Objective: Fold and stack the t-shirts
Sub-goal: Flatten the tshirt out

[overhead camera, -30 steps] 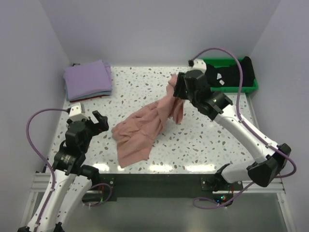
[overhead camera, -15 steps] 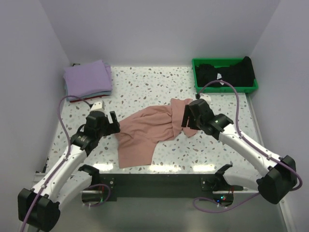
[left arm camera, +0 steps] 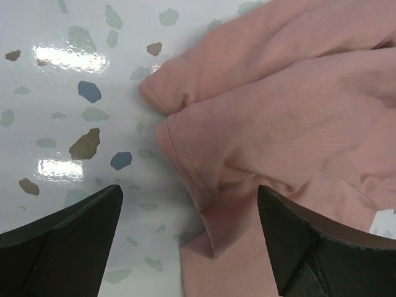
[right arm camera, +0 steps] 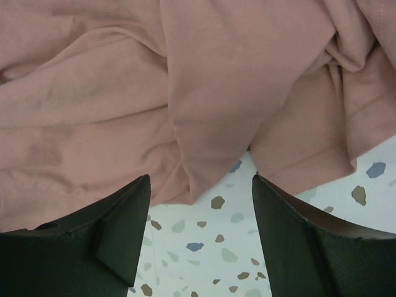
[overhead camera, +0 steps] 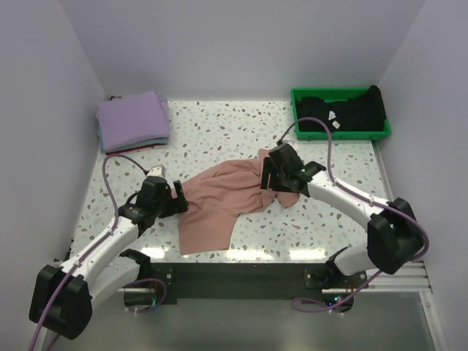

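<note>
A salmon-pink t-shirt (overhead camera: 219, 197) lies crumpled on the speckled table, mid-front. My left gripper (overhead camera: 178, 197) is open and low at the shirt's left edge; in the left wrist view (left arm camera: 192, 241) a hemmed fold of the shirt (left arm camera: 278, 124) lies between the fingers (left arm camera: 62, 247). My right gripper (overhead camera: 268, 177) is open over the shirt's right end; in the right wrist view (right arm camera: 201, 235) bunched pink folds (right arm camera: 216, 93) lie just ahead of the fingers (right arm camera: 315, 241). A folded lavender shirt (overhead camera: 133, 119) tops a stack at the back left. Black shirts (overhead camera: 344, 110) fill the green tray (overhead camera: 380, 134).
The green tray stands at the back right corner. The folded stack has teal and red layers under the lavender one. White walls close in the table on three sides. Bare speckled tabletop (overhead camera: 329, 219) shows right of the pink shirt.
My right gripper brought the lifted pink shirt down onto the table and opened. My left arm came down and slightly right to the shirt's left edge.
</note>
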Tool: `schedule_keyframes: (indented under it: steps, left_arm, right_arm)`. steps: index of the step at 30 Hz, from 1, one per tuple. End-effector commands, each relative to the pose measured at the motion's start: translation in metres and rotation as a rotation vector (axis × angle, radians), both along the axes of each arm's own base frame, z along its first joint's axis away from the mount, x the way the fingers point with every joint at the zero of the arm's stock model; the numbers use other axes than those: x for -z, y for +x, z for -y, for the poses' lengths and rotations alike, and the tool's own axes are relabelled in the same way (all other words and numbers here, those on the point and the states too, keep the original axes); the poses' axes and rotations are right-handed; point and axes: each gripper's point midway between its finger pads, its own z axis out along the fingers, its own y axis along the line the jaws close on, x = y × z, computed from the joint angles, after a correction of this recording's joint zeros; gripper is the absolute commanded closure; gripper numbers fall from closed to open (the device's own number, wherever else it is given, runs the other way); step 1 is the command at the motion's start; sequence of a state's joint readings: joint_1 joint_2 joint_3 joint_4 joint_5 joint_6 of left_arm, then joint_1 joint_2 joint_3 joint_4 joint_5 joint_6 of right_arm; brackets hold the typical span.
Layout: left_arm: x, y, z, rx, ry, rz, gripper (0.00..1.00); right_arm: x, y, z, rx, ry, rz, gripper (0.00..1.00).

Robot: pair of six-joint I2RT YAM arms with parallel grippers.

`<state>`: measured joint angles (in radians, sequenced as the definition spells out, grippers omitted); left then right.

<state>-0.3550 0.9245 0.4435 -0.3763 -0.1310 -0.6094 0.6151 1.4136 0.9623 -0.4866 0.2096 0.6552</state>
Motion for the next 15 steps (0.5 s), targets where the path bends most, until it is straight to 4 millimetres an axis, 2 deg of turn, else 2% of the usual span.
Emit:
schedule_keyframes:
  steps: [1, 7, 9, 10, 11, 15]
  left_arm:
    - [-0.012, 0.014, 0.018, 0.017, -0.096, 0.085, 0.05]
    - [-0.009, 0.018, 0.024, 0.023, -0.127, 0.085, 0.07]
    - [-0.006, 0.019, 0.027, 0.031, -0.136, 0.081, 0.1]
    - [-0.004, 0.021, 0.029, 0.038, -0.141, 0.079, 0.11]
    - [-0.003, 0.022, 0.03, 0.039, -0.145, 0.081, 0.13]
    - [0.001, 0.029, 0.032, 0.04, -0.136, 0.071, 0.32]
  right_arm:
    - [-0.02, 0.032, -0.022, -0.04, 0.027, 0.082, 0.31]
    - [-0.007, 0.06, -0.037, -0.066, -0.029, 0.076, 0.31]
    - [0.001, 0.065, -0.034, -0.052, -0.073, 0.062, 0.32]
    - [-0.001, 0.071, -0.036, -0.046, -0.078, 0.071, 0.32]
    - [0.01, 0.072, -0.033, -0.043, -0.109, 0.044, 0.32]
    - [0.02, 0.081, -0.027, -0.008, -0.174, 0.028, 0.39]
